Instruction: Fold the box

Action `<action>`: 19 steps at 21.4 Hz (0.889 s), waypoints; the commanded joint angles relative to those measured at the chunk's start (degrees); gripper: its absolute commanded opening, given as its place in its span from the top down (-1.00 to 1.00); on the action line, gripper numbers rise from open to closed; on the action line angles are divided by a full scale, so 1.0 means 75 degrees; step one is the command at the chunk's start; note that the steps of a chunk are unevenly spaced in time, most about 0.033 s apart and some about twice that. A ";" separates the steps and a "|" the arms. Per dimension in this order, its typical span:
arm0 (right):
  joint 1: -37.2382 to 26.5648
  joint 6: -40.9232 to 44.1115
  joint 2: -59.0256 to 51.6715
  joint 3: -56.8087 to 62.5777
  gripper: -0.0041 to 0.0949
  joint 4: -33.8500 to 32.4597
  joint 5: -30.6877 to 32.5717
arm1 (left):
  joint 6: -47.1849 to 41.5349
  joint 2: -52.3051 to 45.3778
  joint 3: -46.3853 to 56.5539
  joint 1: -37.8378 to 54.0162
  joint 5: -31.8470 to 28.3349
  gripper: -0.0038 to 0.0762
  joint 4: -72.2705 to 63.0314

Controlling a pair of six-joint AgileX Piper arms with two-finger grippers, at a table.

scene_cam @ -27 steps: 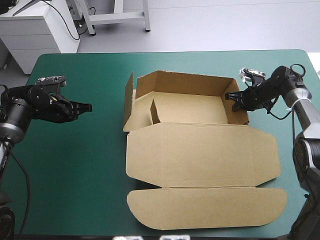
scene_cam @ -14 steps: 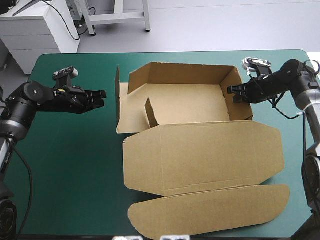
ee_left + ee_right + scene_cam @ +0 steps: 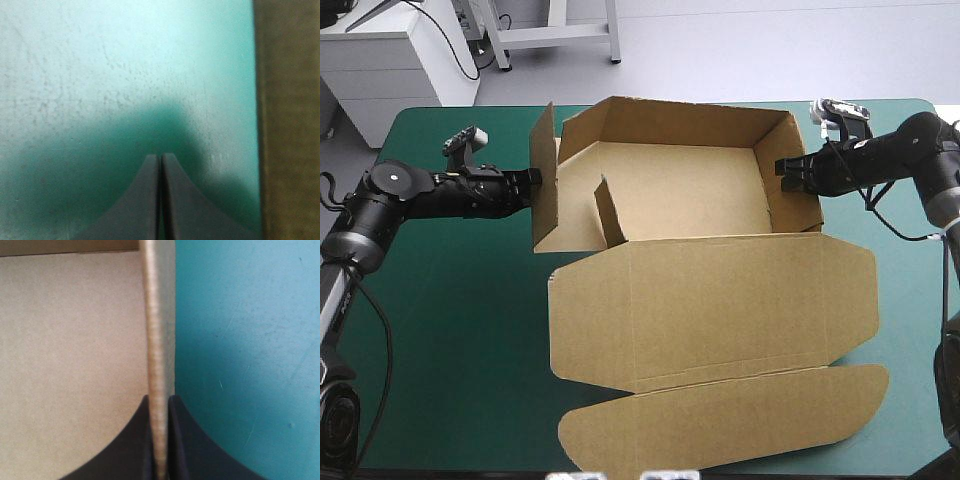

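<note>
Since the earlier frames the left gripper [image 3: 533, 184] has crossed from the left of the high view to the box [image 3: 710, 300], and its tips now sit at the outer face of the left flap [image 3: 545, 195], which has gone from leaning outward to standing nearly upright. The box itself has been lifted by its right wall, shifted toward the left and the far edge in the view and turned slightly. The right gripper [image 3: 786, 170] keeps its hold on the right wall [image 3: 800, 195]. The tray is now at the upper middle of the high view with its back and side walls raised, a small inner tab [image 3: 610, 212] standing near its left corner, and the lid [image 3: 740, 290] spread flat toward the lower edge. Only the left wrist view shows that the left gripper's black fingers [image 3: 145, 200] are pressed together in a pointed arch holding nothing, with brown board just beside them; whether they touch it cannot be told. Only the right wrist view shows the wall's thin edge [image 3: 159, 315] pinched between that gripper's nearly closed fingers [image 3: 185, 440], with the tray floor [image 3: 70, 365] on one side. The teal-green cover [image 3: 450, 330] lies smooth and bare around the box.
</note>
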 commanded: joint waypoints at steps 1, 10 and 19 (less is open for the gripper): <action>0.0009 -0.0102 -0.0414 -0.0203 0.95 0.0600 -0.0523 | 0.0213 -0.0269 -0.0193 0.0003 0.0159 0.92 -0.0738; 0.0798 -0.0243 -0.0426 -0.0008 0.95 -0.0024 -0.1637 | 0.1189 -0.0411 -0.0193 0.0003 0.0647 0.92 -0.1515; 0.1487 -0.0088 -0.0426 -0.0008 0.95 -0.0254 -0.2521 | 0.1323 -0.0907 -0.0193 0.0003 0.0656 0.92 -0.1555</action>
